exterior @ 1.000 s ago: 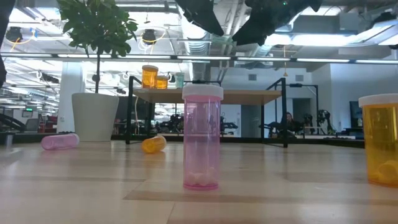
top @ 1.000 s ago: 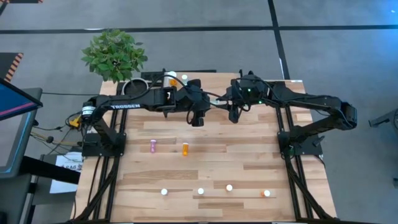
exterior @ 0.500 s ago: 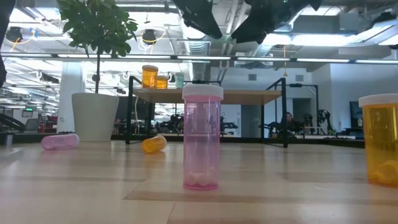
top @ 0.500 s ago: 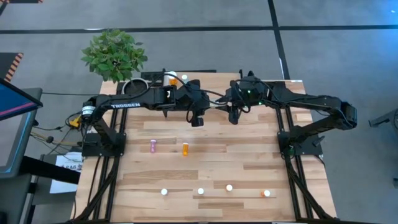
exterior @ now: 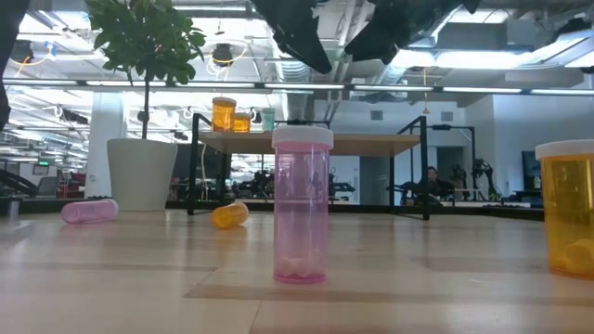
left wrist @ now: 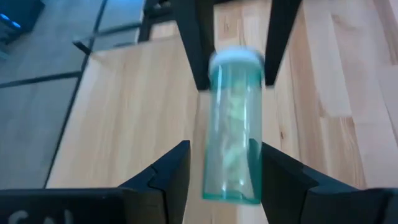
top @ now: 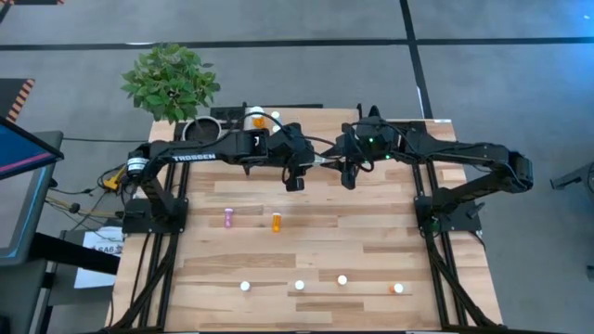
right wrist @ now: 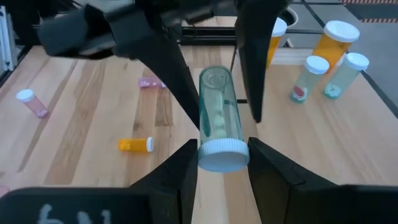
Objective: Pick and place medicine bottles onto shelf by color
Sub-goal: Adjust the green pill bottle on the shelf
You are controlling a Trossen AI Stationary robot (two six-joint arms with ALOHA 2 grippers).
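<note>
Above mid-table, the right gripper (right wrist: 222, 163) is pinching one teal bottle (left wrist: 231, 149) at its cap end, and the left gripper is closing around the other end. The shelf (top: 278, 121) is standing behind them with bottles on it.

Table (top: 325, 241) is seen as pale wood planks, smooth, with a soft satin sheen. Shelf (exterior: 371, 142) is topped in the same light wood and carried on thin matt black metal legs. Teal bottle (right wrist: 216, 115) is made of clear glossy tinted plastic, capped in opaque white plastic; pink bottle (exterior: 301, 204) and orange bottle (exterior: 568, 209) are likewise translucent and shiny. Both end effector fingers (left wrist: 168, 177) are finished in dull black plastic. Plant pot (exterior: 141, 173) appears matt white.
</note>
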